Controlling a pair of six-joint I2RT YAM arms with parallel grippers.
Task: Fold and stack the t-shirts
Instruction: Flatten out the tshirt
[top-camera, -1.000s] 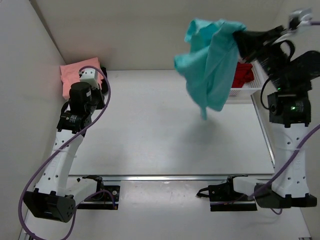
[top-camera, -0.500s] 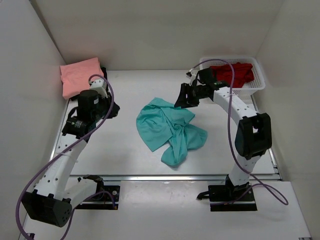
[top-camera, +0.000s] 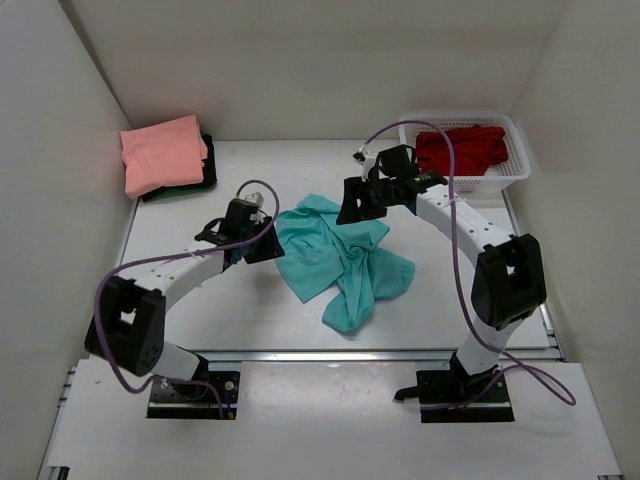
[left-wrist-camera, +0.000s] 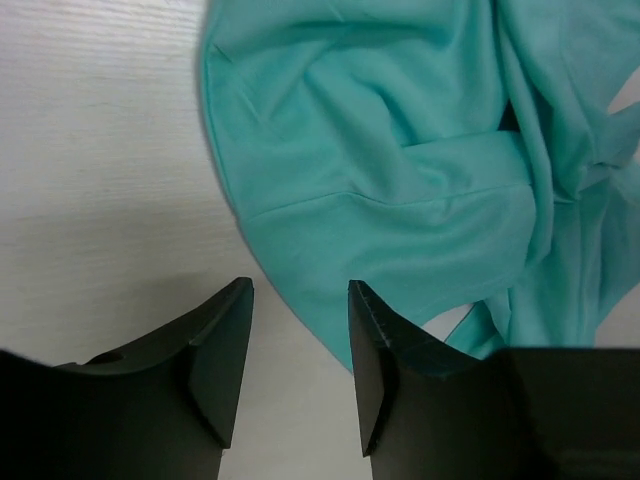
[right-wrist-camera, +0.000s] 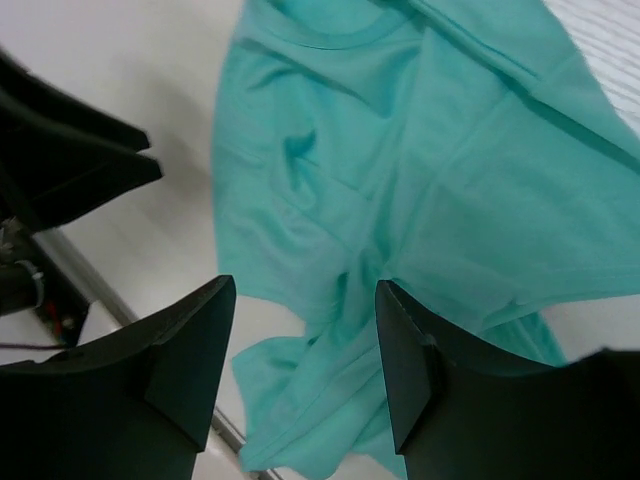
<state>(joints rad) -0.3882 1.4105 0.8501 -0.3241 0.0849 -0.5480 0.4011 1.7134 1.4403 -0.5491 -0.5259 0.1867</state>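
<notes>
The left arm (top-camera: 172, 268) and right arm (top-camera: 455, 212) reach inward; both jaws parted, empty.

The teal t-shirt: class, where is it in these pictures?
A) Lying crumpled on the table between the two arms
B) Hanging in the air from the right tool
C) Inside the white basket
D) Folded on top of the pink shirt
A: the teal t-shirt lies in a crumpled heap on the table, with the left tool and right tool on either side of it, both open and holding nothing.
</notes>
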